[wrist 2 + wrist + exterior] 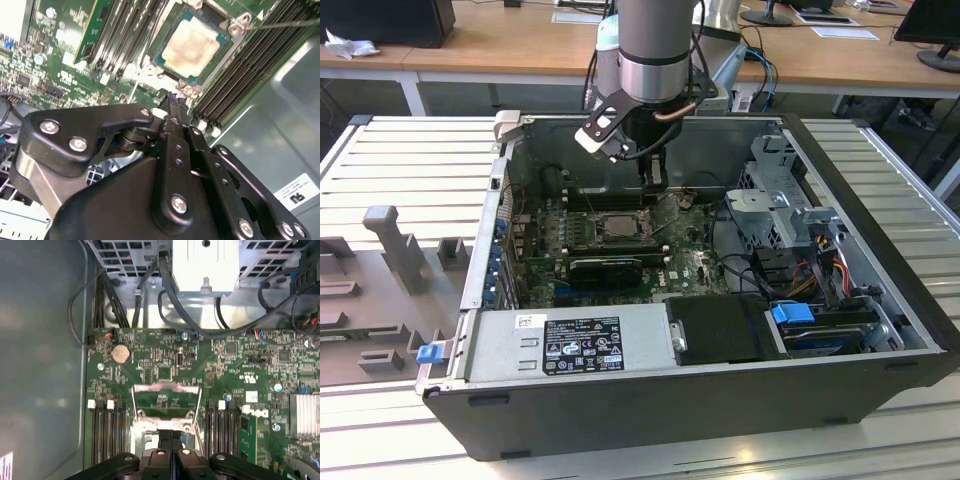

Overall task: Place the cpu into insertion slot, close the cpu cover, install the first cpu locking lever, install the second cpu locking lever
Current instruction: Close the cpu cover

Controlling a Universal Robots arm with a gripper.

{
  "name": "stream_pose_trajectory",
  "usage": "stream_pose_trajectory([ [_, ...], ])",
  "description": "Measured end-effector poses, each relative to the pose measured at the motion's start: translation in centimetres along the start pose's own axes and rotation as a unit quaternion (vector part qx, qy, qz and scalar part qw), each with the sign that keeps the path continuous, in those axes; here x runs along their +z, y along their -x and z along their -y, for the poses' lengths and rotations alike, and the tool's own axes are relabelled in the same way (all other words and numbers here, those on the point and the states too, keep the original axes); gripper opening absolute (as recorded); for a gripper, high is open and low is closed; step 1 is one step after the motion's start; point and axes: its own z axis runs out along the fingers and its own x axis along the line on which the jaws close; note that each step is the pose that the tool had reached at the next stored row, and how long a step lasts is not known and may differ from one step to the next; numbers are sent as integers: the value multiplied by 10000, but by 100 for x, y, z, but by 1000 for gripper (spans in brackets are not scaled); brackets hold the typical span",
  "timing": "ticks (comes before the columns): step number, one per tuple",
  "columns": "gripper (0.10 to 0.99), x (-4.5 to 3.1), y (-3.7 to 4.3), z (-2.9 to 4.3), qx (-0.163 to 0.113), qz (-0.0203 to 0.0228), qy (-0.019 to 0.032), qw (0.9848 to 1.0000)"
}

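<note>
**Exterior view, left to right:** the wall of the open computer case (pixel 478 260), then the insertion slot (pixel 610 226) on the green motherboard. The gripper (pixel 651 177) hangs just past the slot toward the exterior view's right, and the drive cage (pixel 772 200) stands well apart.

**Task items:** the cpu (pixel 196 44) lies seated in the slot with its face bare. The cpu cover (pixel 166 388) stands open, and the board is visible through its cut-out.

**Tool:** the fingers (pixel 159 456) are drawn together with no visible gap and nothing seen between them. The tips sit close to the cover's socket end; contact cannot be confirmed.

**Handling, as judged:** the cover looks like thin, stiff sheet metal, light and free on its hinge. It is best pushed on the frame bar rather than pinched. The chip is light, rigid and fragile, so it should be held by its edges only.

**Views compared:** the second wrist view gives the chip's face. The first wrist view gives the raised cover, flanked by the memory slots (pixel 105 435).
</note>
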Motion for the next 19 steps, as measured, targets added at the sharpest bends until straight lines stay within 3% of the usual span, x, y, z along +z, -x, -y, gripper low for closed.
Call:
stream_pose_trajectory([
  [14, 106, -7, -6, -243, 1, 0, -15, 10000],
  [16, 106, -2, -6, -329, 0, 0, -22, 10000],
  [17, 106, 8, -6, -451, 2, 0, -33, 10000],
  [19, 106, 12, -6, -479, 2, 0, -33, 10000],
])
